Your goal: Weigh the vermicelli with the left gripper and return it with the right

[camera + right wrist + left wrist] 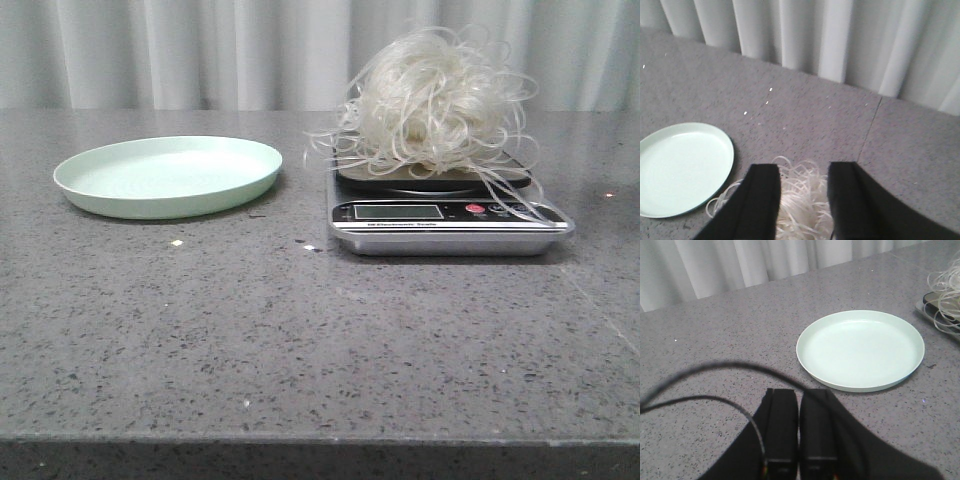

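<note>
The fluffy tangle of whitish translucent vermicelli (435, 95) sits piled on the silver digital kitchen scale (448, 222), loose strands spilling over its front edge. To its left, apart from it, lies a pale green round plate (168, 176), nothing in it. The left gripper (799, 412) is closed, empty, near the plate. The right gripper (803, 192) hangs parted above the noodles. Broad speckled grey tabletop (300, 340) lies open in front.
</note>
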Motion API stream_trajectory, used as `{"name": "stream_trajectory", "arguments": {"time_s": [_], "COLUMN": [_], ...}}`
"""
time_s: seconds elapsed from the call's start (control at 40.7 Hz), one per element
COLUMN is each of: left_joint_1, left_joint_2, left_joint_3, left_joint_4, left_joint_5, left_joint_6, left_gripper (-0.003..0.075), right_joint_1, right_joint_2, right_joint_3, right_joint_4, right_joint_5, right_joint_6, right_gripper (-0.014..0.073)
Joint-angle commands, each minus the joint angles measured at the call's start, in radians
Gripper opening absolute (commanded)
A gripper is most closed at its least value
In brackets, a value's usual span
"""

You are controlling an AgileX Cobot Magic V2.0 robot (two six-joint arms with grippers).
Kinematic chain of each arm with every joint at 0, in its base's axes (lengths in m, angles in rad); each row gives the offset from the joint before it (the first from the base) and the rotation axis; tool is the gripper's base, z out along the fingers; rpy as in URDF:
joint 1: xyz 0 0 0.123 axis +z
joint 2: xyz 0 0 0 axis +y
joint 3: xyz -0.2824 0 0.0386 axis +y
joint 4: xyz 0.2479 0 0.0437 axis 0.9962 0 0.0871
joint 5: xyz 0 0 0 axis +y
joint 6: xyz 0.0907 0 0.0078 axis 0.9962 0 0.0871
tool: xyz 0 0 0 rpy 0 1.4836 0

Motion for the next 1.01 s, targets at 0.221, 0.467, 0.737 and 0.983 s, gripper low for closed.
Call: {"name": "stream_trajectory", "arguments": {"time_s": [0.221, 0.467, 0.737, 0.983], "left_joint_1": [0.000, 0.000, 0.000, 0.000], "left_joint_2": [0.004, 0.004, 0.004, 0.004], "left_joint_3": [-0.025, -0.025, -0.025, -0.025], "left_joint_4": [-0.006, -0.006, -0.006, -0.006], "left_joint_5": [-0.080, -0.082, -0.083, -0.083], "left_joint_6": [-0.008, -0.008, -0.008, -0.008], "left_gripper": [0.0136, 0.0136, 0.0136, 0.0136], "right_joint_1": [0.032, 0.034, 0.034, 0.034], "right_joint_2": [0.237, 0.317, 0.409, 0.484], "right_joint_3": [-0.161, -0.164, -0.164, -0.164], "right_joint_4": [0.013, 0.015, 0.015, 0.021], "right_joint_5": [0.161, 0.224, 0.262, 0.307], "right_joint_6": [-0.012, -0.012, -0.012, -0.012], "right_gripper": [0.0621, 0.0621, 0.0621, 0.0620]}}
